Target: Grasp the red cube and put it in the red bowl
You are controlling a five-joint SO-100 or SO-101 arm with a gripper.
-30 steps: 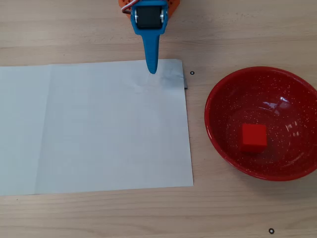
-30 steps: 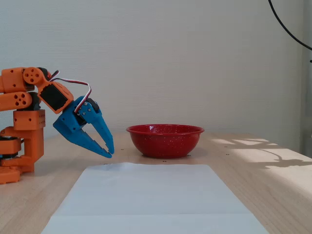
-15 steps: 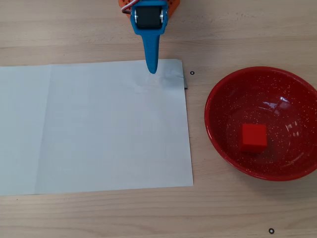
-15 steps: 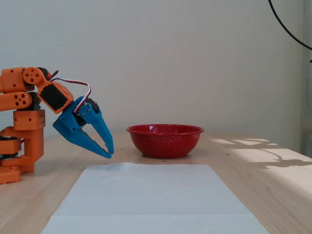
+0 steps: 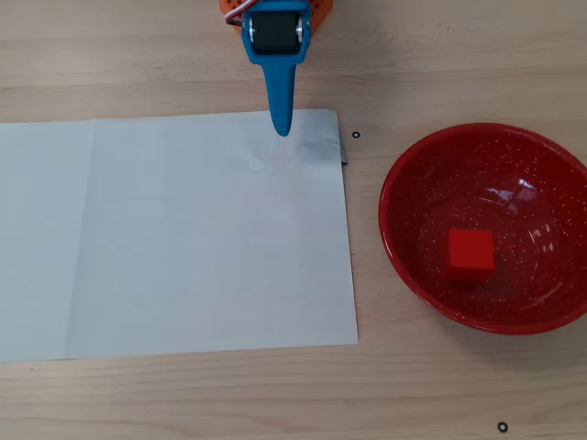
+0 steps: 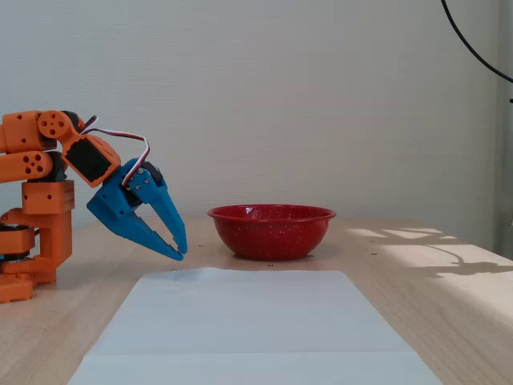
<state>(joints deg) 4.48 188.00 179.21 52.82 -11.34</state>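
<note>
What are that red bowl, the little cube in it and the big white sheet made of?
The red bowl looks like speckled enamelled metal or hard plastic: glossy, with white flecks and sharp highlights. The red cube looks matt, perhaps plastic or painted wood; it shows no shine. The white sheet looks like paper: thin, flat, with faint fold lines.

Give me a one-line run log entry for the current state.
red cube: inside red bowl | gripper: shut, empty, above far edge of white paper sheet | arm: folded near base | task: looks complete
</note>
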